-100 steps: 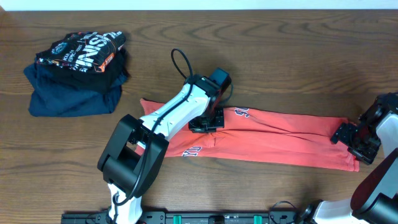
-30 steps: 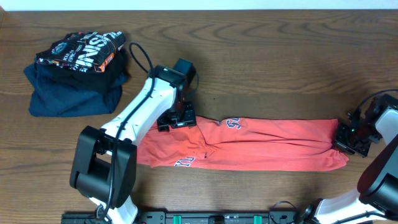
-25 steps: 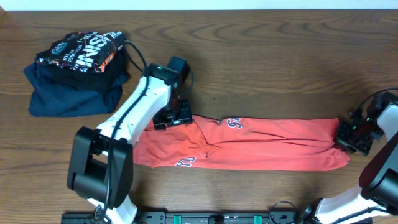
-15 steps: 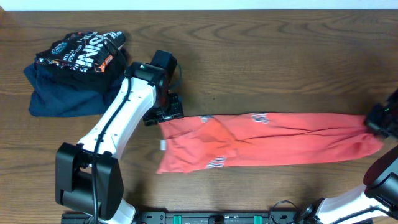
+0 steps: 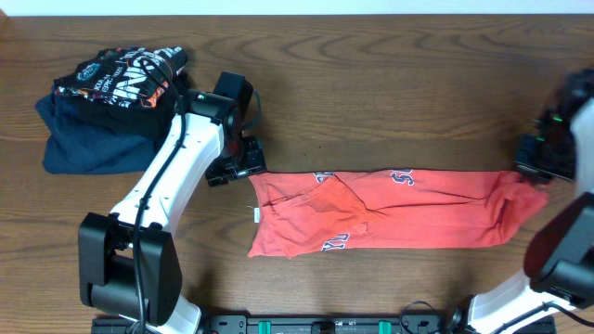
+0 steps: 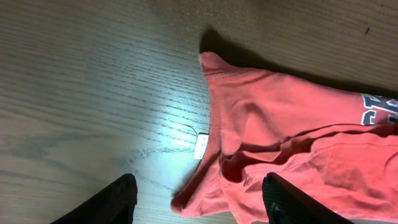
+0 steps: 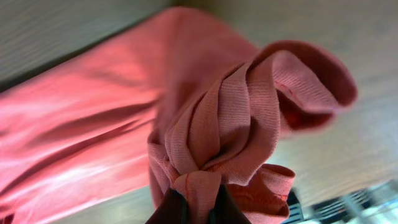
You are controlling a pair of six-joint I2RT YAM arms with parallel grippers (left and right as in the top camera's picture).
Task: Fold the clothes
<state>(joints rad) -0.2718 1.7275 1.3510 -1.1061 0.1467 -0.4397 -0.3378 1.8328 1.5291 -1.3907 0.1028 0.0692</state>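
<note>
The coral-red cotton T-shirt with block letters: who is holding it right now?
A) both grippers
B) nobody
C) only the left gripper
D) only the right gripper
D: the right wrist view shows the right gripper shut on a bunched end of the coral-red T-shirt. The left gripper is open, with its fingers apart and gripping nothing.

Soft even light; glare streaks the table (image 6: 155, 124).
</note>
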